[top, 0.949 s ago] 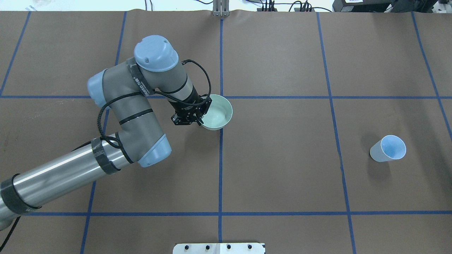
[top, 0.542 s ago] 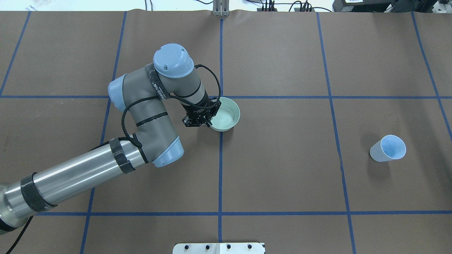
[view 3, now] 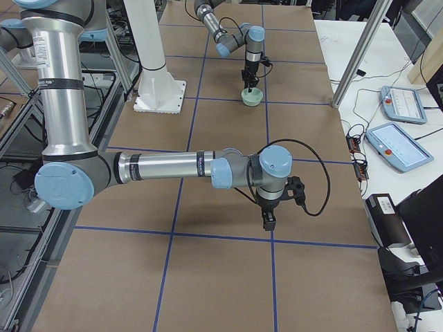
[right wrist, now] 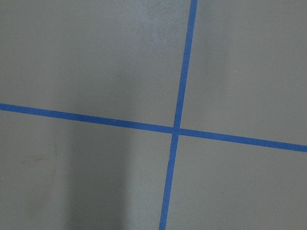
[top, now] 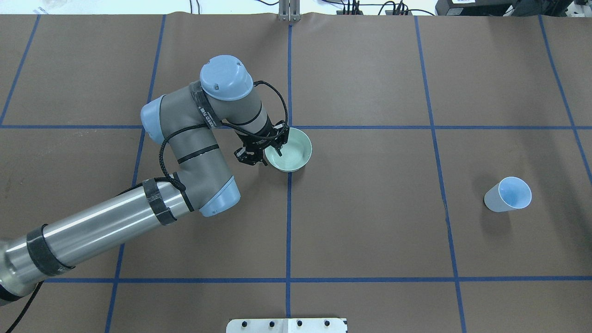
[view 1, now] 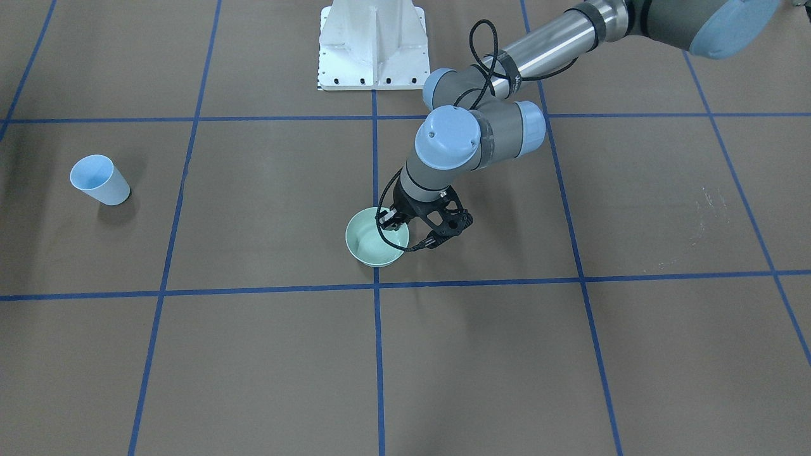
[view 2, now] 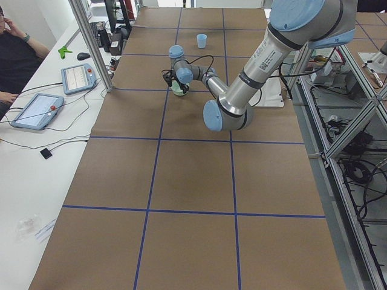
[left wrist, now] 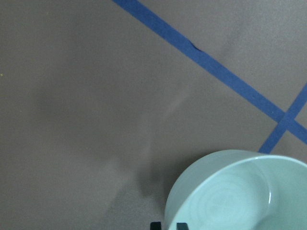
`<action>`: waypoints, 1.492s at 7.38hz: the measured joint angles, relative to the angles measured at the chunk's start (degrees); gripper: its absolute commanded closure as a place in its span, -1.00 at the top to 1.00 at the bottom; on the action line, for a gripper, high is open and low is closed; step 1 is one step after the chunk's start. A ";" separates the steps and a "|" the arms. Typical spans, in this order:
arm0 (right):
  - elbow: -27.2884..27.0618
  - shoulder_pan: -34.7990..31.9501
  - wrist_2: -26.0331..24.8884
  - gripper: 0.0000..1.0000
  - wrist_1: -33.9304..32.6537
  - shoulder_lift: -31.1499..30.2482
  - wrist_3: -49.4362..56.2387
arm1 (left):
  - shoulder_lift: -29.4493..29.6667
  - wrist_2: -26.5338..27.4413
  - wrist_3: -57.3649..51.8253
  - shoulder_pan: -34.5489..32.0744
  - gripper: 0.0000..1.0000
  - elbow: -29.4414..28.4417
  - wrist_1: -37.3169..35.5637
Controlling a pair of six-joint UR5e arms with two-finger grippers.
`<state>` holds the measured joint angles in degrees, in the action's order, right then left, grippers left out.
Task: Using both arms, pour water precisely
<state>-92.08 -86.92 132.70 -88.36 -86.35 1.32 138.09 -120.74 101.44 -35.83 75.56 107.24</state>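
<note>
A pale green bowl [top: 291,152] sits on the brown table at the centre tape line; it also shows in the front view [view 1: 370,248] and the left wrist view [left wrist: 235,196]. My left gripper [top: 267,155] [view 1: 415,228] is open and straddles the bowl's near rim, one finger inside, one outside. Inside the bowl I see only faint rings and a white glint; I cannot tell whether it holds water. A light blue cup [top: 508,194] [view 1: 99,180] stands far right. My right gripper [view 3: 268,223] points down over bare table; I cannot tell if it is open.
The white pedestal base [view 1: 374,44] stands at the robot's edge of the table. Blue tape lines [right wrist: 175,129] grid the brown cover. Tablets [view 3: 403,104] and a metal post [view 3: 360,55] stand on the operators' side, where a person [view 2: 15,57] sits.
My left arm moved the bowl to the right and lower. Then its fingers spread apart off the rim and the bowl shifted slightly back to the left. The cup has not moved.
</note>
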 measured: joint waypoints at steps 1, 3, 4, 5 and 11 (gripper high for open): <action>-1.00 0.00 -0.11 0.99 0.42 0.10 -0.14 | 0.02 -0.12 -0.03 -1.25 1.00 1.64 -0.85; -2.30 0.02 -0.08 0.99 3.12 -0.27 -1.63 | -0.08 -0.64 -0.20 -4.20 1.00 5.82 -4.71; -3.99 0.32 -0.56 0.99 5.74 -1.90 -3.91 | -0.23 -0.73 -0.25 -5.25 1.00 7.36 -5.85; -6.99 1.62 -3.00 0.99 12.08 -6.22 -6.69 | -0.38 -0.74 -0.27 -6.06 1.00 8.72 -6.82; -23.56 17.24 -17.99 1.00 34.86 -23.80 -33.26 | -4.23 -0.35 -2.62 -7.65 1.00 18.54 -14.50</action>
<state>-115.65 -69.69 114.71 -53.50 -110.15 -31.94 133.86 -121.09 98.82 -43.48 94.10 92.73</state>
